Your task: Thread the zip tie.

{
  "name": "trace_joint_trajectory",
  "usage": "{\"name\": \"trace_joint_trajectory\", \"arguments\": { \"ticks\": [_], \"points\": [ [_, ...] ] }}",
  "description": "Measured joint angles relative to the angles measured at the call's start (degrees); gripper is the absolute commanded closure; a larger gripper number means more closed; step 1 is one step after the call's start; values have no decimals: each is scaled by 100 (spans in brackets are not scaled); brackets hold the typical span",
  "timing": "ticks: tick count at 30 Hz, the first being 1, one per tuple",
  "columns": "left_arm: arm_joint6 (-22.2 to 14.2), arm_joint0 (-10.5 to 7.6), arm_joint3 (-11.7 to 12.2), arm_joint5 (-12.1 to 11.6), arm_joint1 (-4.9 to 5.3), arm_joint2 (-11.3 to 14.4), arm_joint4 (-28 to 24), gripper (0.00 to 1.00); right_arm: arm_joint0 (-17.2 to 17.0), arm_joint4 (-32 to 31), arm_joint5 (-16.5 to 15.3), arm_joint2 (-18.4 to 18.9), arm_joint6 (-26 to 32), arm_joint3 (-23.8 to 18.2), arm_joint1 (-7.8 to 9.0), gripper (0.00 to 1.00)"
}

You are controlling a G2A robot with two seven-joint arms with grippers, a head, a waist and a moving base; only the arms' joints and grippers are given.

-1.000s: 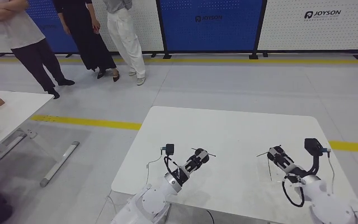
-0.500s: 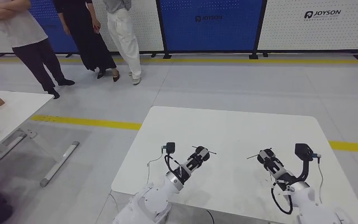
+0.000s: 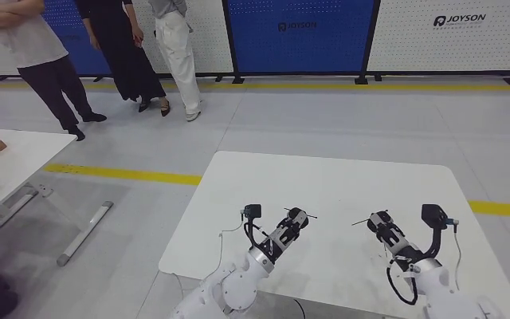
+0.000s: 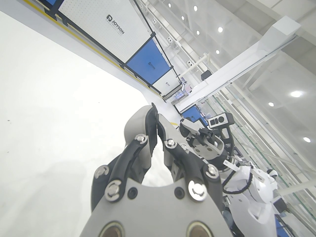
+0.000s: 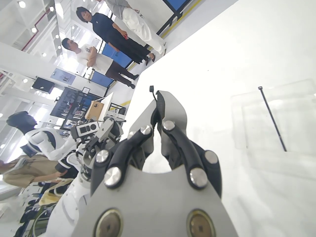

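Note:
My left gripper (image 3: 296, 215) is over the table's front middle, shut on a thin black zip tie (image 3: 307, 214) that sticks out to both sides of its tips. In the left wrist view the left gripper (image 4: 155, 115) has a black strip end (image 4: 154, 106) poking out from between its closed fingers. My right gripper (image 3: 375, 220) is a short way to the right of it, shut on another black zip tie (image 3: 360, 222). In the right wrist view the right gripper (image 5: 157, 104) has the tie's square head (image 5: 151, 88) just above its tips. The two grippers are apart, with a gap between them.
A spare black zip tie (image 5: 272, 119) lies on a clear plastic sheet (image 5: 293, 104) on the white table (image 3: 335, 179), near the right arm. The table's front edge is close behind both grippers. A second white table (image 3: 24, 155) stands far left.
The right gripper moved left with its tie, then held still. The left gripper has shifted to the right toward it, so the gap between them is smaller.

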Motion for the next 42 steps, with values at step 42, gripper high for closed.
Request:
{"name": "trace_joint_trajectory", "arguments": {
  "ticks": [42],
  "points": [
    [218, -431, 302, 293, -132, 219, -83, 100, 302, -1701, -171, -1496, -1992, 271, -374, 100]
  ]
}}
